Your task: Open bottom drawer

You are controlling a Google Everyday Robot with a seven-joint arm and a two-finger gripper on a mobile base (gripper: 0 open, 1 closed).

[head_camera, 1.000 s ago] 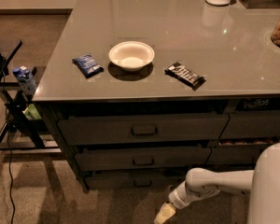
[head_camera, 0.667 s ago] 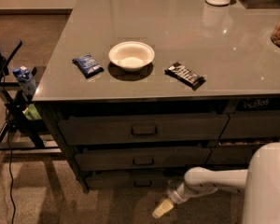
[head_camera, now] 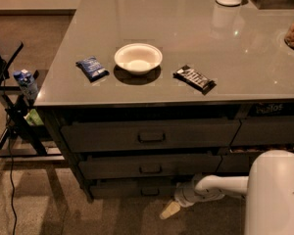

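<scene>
The bottom drawer (head_camera: 132, 187) is the slim dark-grey front at the foot of the left drawer stack, with a small dark handle (head_camera: 149, 191) at its centre. It looks closed, flush under the two taller drawers above. My gripper (head_camera: 169, 210) hangs on the white arm low at the floor, just right of and below the drawer's handle, pointing down to the left. It holds nothing that I can see.
On the grey counter (head_camera: 186, 28) lie a blue snack bag (head_camera: 91, 68), a white bowl (head_camera: 137, 58) and a dark candy bar (head_camera: 194, 78). A black stand with a cable and a bottle (head_camera: 26, 82) is at the left. Narrower drawers (head_camera: 267, 131) are to the right.
The gripper has moved a little left and up along the floor, closer to the bottom drawer's handle. The drawers have not moved.
</scene>
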